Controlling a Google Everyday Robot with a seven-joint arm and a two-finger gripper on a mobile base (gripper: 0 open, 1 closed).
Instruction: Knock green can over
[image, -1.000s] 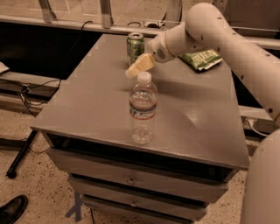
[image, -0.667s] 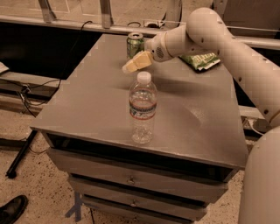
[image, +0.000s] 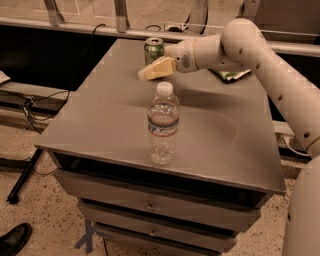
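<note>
The green can (image: 153, 49) stands upright near the far edge of the grey cabinet top (image: 100, 115); its silver top shows. My gripper (image: 150, 71) reaches in from the right on the white arm (image: 260, 55), its cream fingers just in front of the can and a little below its top. It holds nothing.
A clear water bottle (image: 163, 124) with a white cap stands upright in the middle front of the top. A green chip bag (image: 231, 75) lies at the far right, mostly hidden behind the arm. Cables and a rail run behind the cabinet. A shoe (image: 14, 239) is at the lower left.
My gripper has moved slightly left and towards the can. The can and the bottle have not moved.
</note>
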